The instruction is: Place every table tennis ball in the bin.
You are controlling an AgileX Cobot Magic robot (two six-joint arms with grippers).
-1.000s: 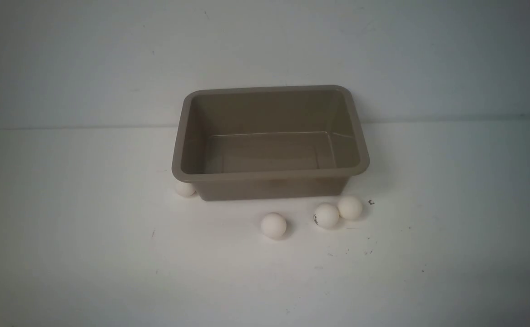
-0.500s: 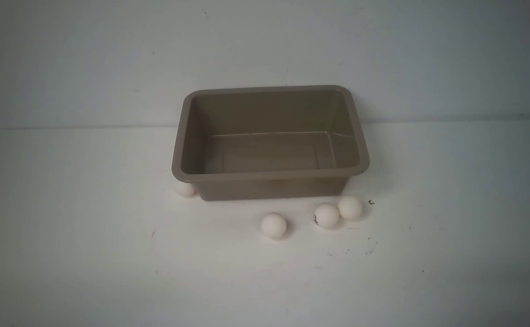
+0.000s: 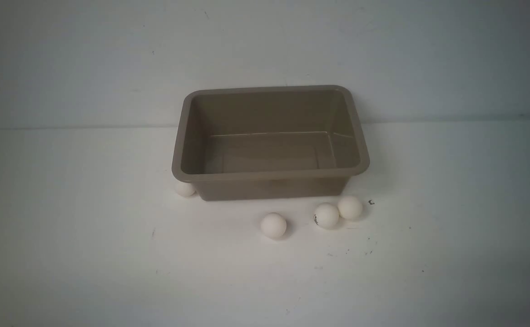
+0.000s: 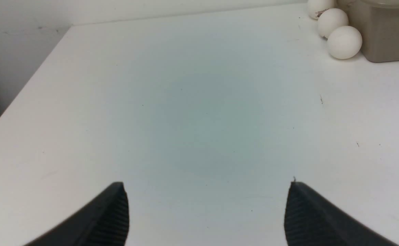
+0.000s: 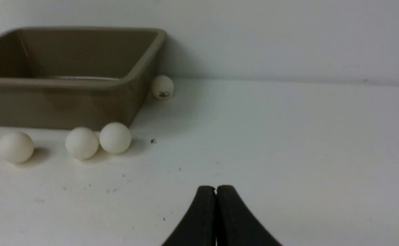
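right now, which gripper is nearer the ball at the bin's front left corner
Left. The left gripper faces that ball from the bin's left side; the right gripper sits off its right front corner.

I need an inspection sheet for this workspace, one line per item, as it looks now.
Surface: white table, flat, few marks.
Job's things: bin upright, no ball visible inside; four table tennis balls on the table by its near side; wrist views show further balls beside its left wall and one ball beside its right wall.
Clutter: small dark specks only.
Grippers: left gripper open, empty; right gripper shut, empty.
Cables: nothing seen.
Surroundings: plain pale wall behind.
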